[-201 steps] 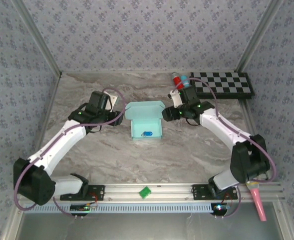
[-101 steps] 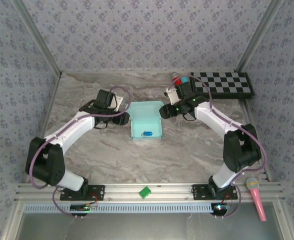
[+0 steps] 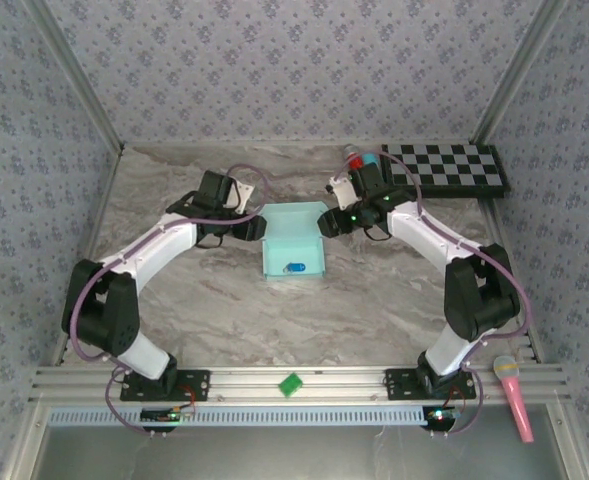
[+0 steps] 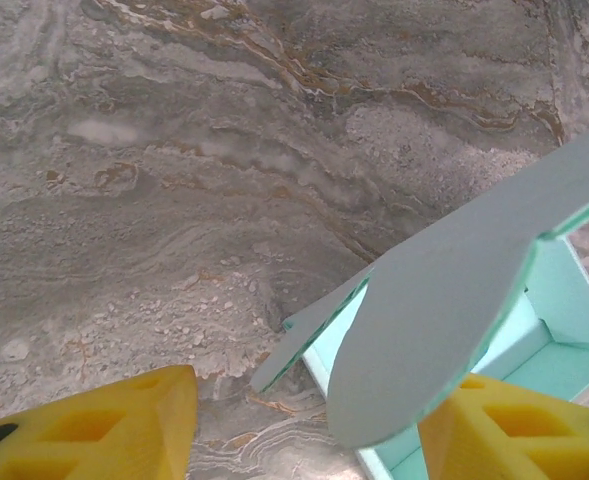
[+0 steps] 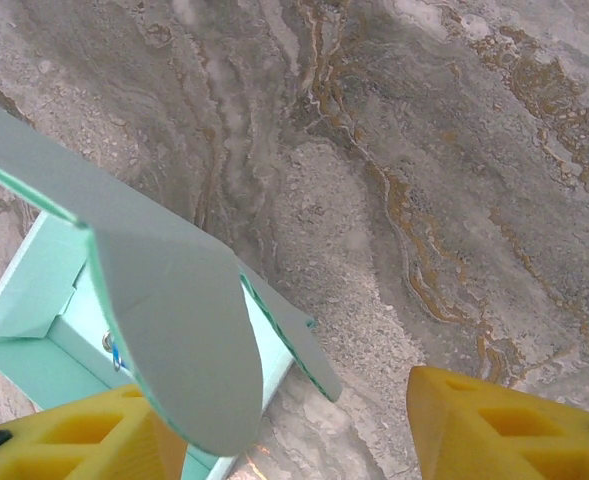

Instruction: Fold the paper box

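Note:
The paper box is pale aqua card, standing open in the middle of the table with its lid raised at the far side. A small blue item lies inside it. My left gripper is at the box's far left corner. In the left wrist view a rounded lid flap hangs between the yellow fingers, nearer the right one, and the left gripper is open. My right gripper is at the far right corner. It is open, with the other rounded flap beside its left finger.
A black-and-white checkerboard lies at the back right, with a red and blue object beside it. A green piece sits on the front rail and a pink microphone at the front right. Patterned walls close in three sides.
Both grippers have moved in to the box's far corners, the left one travelling furthest to the right. Their jaws have narrowed a little around the lid flaps.

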